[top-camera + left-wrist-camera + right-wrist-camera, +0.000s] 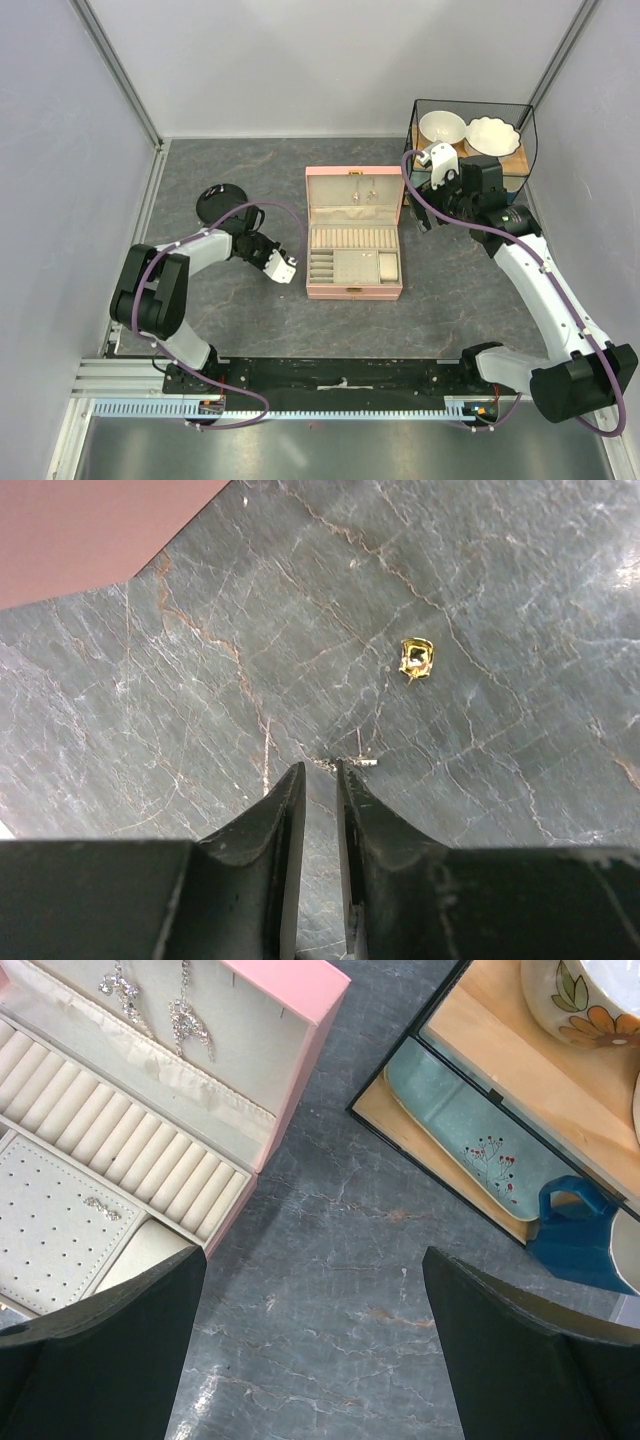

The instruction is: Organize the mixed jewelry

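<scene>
In the left wrist view a tiny gold piece (416,658) and a pale metal stud (362,760) lie loose on the grey marbled table. My left gripper (320,770) hovers low with only a narrow gap between its fingers and nothing in it; the stud lies just ahead of the right fingertip. In the top view this gripper (285,270) is left of the open pink box (355,290). My right gripper (315,1290) is wide open and empty over bare table right of the box. Sparkly earrings (185,1015) hang in the lid; a small piece (100,1207) sits on the perforated pad.
A black round dish (222,203) lies behind the left arm. A black wire rack (415,130) at the back right holds bowls, a teal plate (470,1140) and a blue cup (575,1230). The pink box corner (80,530) shows in the left wrist view.
</scene>
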